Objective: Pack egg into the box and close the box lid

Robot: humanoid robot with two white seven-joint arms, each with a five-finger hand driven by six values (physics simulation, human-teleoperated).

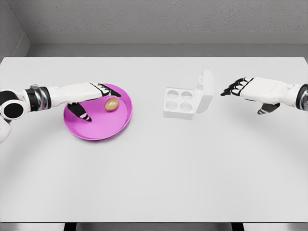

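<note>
egg (111,104): lies on the pink plate (82,132), toward the table's (154,183) left edge; not in the box yet
left robot hand (89,98): over the plate, fingers spread, holding nothing; egg sits just to its right, near the fingertips, contact not clear
egg axis: long axis looks roughly left-right, slightly tilted
nearer hand: left by far, so my call is that it does the pick
box (180,102): four-cell white carton, mid-table right of the plate, cells empty, lid (206,90) standing open on its right side
right robot hand (243,87): empty, fingers loosely extended toward the lid, near the table's right edge
markings: no readable text or brand
</note>
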